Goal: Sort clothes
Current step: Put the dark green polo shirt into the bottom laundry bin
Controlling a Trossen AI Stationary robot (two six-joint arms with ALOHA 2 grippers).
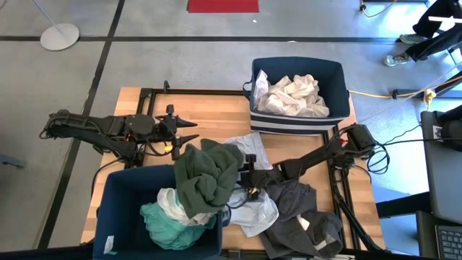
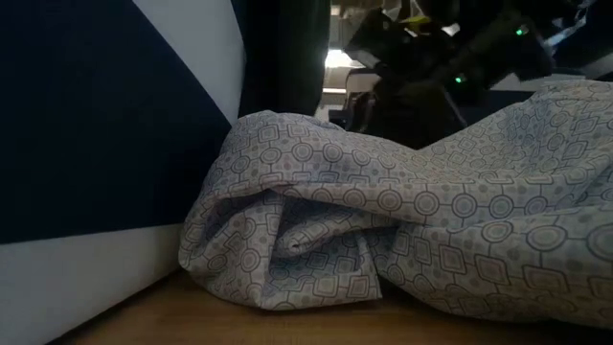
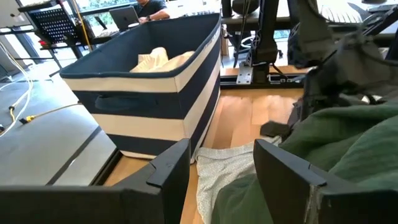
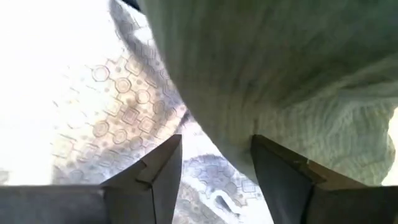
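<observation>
Sorting approx. half done, judged from how things lie now. White and cream clothes [image 1: 292, 96] already in the far striped bin [image 1: 339, 76], at the right-hand far edge of the table [image 1: 209, 108]. Teal piece [image 1: 170, 225] and a white one already in the near navy bin [image 1: 119, 209], at the left-hand front. Dark olive garment [image 1: 208, 175] draped over that bin's rim, half in, half out; not yet dropped fully.

Left to do: patterned light grey cloth [image 2: 402, 230] flat on the wood btw. the two bins, and dark grey pile [image 1: 307, 220] at the front right w/ black parts, both untouched on the table.

Left gripper [image 3: 217, 171]: jaws part open, nothing between them, just beside the olive garment, pointing toward the striped bin. Right gripper [image 4: 214, 162]: jaws part open, pushed in against the olive fabric w/ the patterned cloth under it; fabric looks to sit between the fingers, but a firm grip cannot be confirmed.
</observation>
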